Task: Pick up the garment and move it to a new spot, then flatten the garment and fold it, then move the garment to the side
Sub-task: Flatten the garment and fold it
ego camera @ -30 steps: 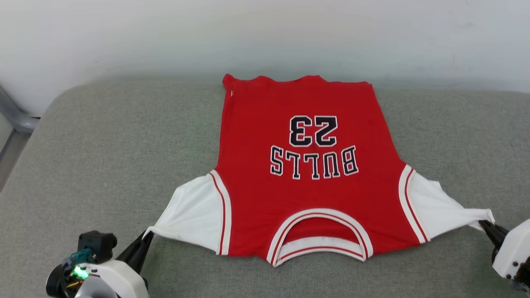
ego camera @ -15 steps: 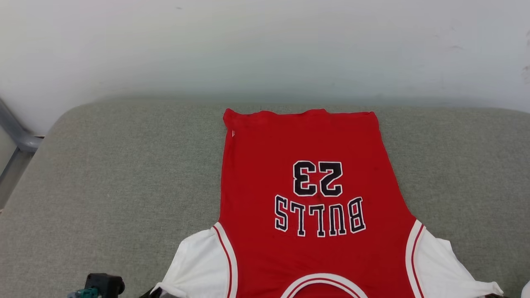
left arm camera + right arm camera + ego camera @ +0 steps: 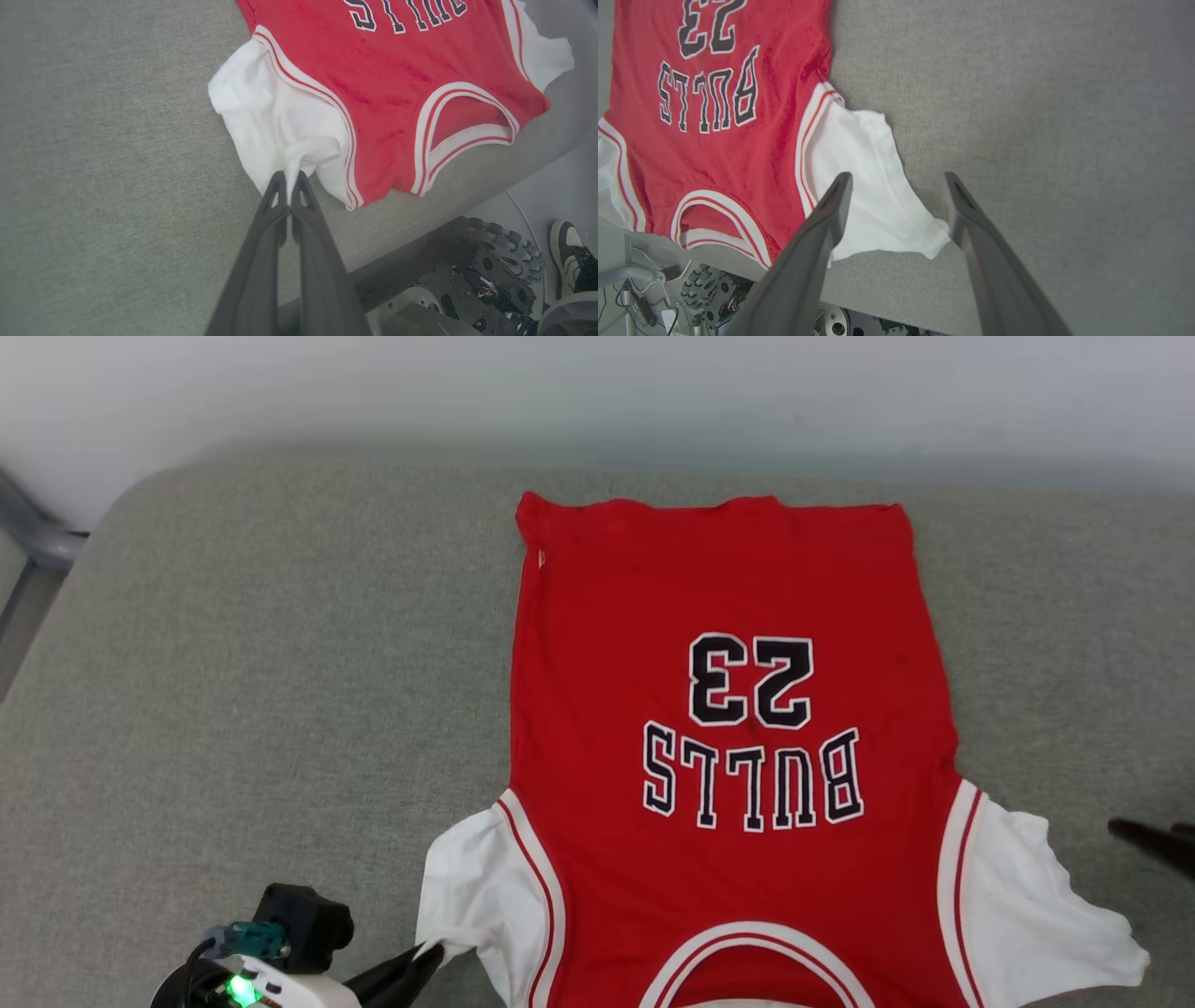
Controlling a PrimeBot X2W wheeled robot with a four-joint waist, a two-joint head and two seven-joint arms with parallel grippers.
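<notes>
Red sports jersey with white short sleeves (image 3: 644,644) lies flat, collar at the near edge of the grey fabric cushion (image 3: 280,663). Left gripper (image 3: 288,179) pinches one white sleeve; right gripper (image 3: 899,179) gapes wide, empty, by the other sleeve.

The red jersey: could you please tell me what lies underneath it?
The jersey lies on the grey fabric cushion, which shows around its edges. The cushion directly beneath the cloth and the jersey's underside are covered and cannot be seen.

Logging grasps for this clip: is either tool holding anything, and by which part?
The left tool pinches the garment by its white sleeve; the right tool is open, holding nothing.
</notes>
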